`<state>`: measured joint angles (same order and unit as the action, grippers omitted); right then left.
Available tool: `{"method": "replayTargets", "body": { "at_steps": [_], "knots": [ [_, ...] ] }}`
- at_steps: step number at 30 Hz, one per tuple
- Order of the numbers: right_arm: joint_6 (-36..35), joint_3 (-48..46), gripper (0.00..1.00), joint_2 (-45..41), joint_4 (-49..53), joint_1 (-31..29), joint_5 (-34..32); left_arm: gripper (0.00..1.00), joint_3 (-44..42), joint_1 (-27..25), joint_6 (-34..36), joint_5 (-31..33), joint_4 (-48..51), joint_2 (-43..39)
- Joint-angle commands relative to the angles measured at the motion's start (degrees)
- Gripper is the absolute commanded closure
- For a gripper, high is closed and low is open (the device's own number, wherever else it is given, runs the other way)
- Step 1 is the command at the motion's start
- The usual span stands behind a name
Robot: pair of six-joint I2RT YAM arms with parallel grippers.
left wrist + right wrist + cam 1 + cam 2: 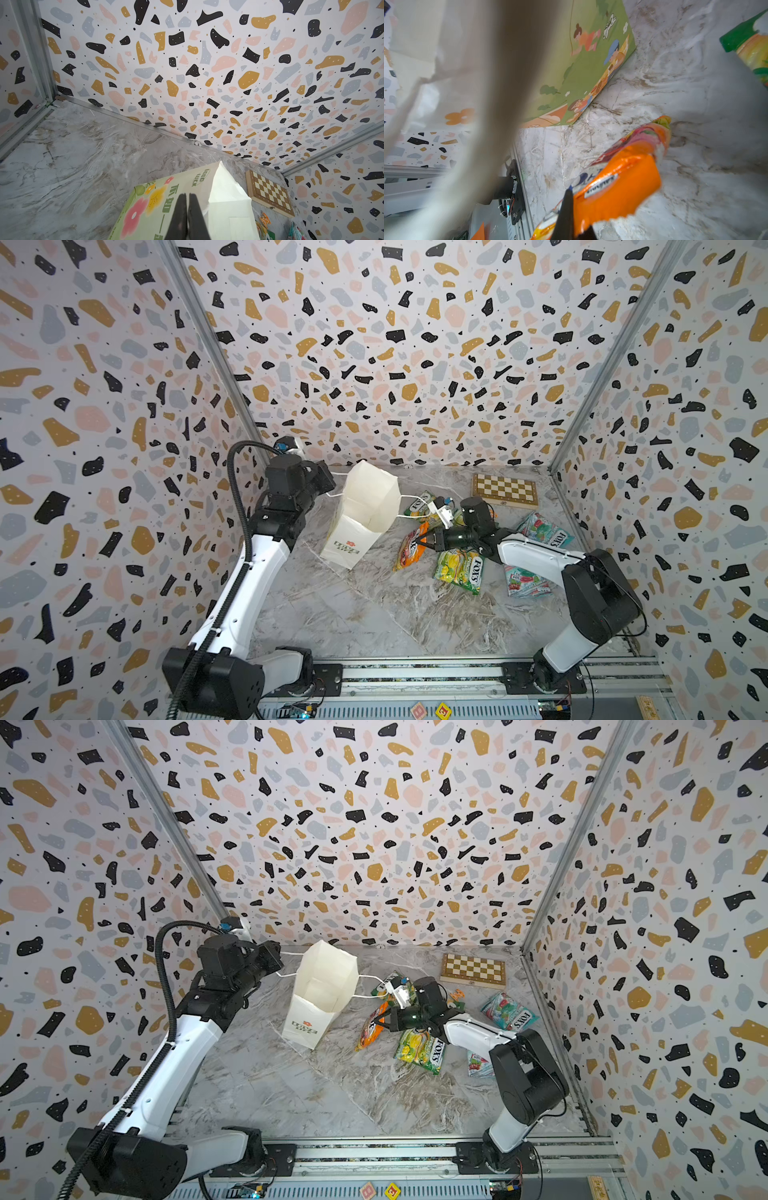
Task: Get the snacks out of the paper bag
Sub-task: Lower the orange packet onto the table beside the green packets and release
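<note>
The white paper bag (360,510) (322,990) stands tilted at mid table, mouth open upward; its inside looks empty. My left gripper (331,484) (188,200) is at the bag's left side, above its flowered green panel (149,203), shut on the left cord handle (337,493). My right gripper (424,541) (572,209) is right of the bag, shut on one edge of a pink-orange snack packet (409,549) (623,176), which hangs just over the table. Other snacks lie on the table: green-yellow ones (459,568) (422,504) and teal-and-red ones (544,531) (525,580).
A folded chessboard (505,489) lies at the back right. A small orange trinket (457,996) sits behind my right wrist. Two letter blocks (430,711) rest on the front rail. Patterned walls close in three sides. The bag's right handle cord (409,515) trails toward the right arm.
</note>
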<state>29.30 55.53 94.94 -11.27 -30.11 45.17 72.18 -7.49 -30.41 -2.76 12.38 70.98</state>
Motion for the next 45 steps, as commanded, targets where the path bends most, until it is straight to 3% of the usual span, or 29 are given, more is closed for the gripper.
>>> {"method": "replayTargets", "body": {
  "at_steps": [1, 3, 7, 9, 16, 23, 29, 36, 45],
  "knots": [
    [-1.3, 0.3, 1.0, 0.7, -3.4, 1.0, 2.2, 1.0, -0.6, 0.3, -0.2, -1.3, -3.1, -1.2],
    [-3.3, 0.4, 0.99, 1.6, -0.4, 1.5, 0.1, 1.0, -0.7, 0.4, -0.2, -1.4, -3.1, -1.2],
    [-7.4, 0.0, 0.67, 2.0, 5.5, 2.2, -5.6, 1.0, -0.6, 0.5, -0.2, -2.0, -3.2, -1.2],
    [-8.8, -0.5, 0.58, 1.6, 7.5, 2.4, -8.0, 1.0, -0.4, 0.5, -0.1, -2.1, -3.2, -1.2],
    [-10.6, -1.2, 0.42, -2.0, 11.7, 2.8, -15.2, 1.0, -0.5, 0.5, -0.2, -3.2, -3.8, -1.3],
    [-13.1, 0.5, 0.33, -5.5, 17.5, 2.8, -24.7, 1.0, -0.4, 0.5, -0.2, -3.4, -3.9, -1.3],
    [-13.2, 0.8, 0.32, -8.5, 20.2, 2.8, -32.7, 1.0, -0.4, 0.5, -0.3, -3.8, -4.0, -1.2],
    [-10.8, -1.9, 0.32, -12.5, 18.3, 4.3, -35.4, 1.0, -0.2, 0.5, -2.4, -6.7, -5.9, -0.6],
    [-9.3, -5.9, 0.32, -17.4, 17.4, 11.4, -33.6, 1.0, 1.3, -1.3, -12.4, -14.8, -14.7, 1.0]
  ]
}}
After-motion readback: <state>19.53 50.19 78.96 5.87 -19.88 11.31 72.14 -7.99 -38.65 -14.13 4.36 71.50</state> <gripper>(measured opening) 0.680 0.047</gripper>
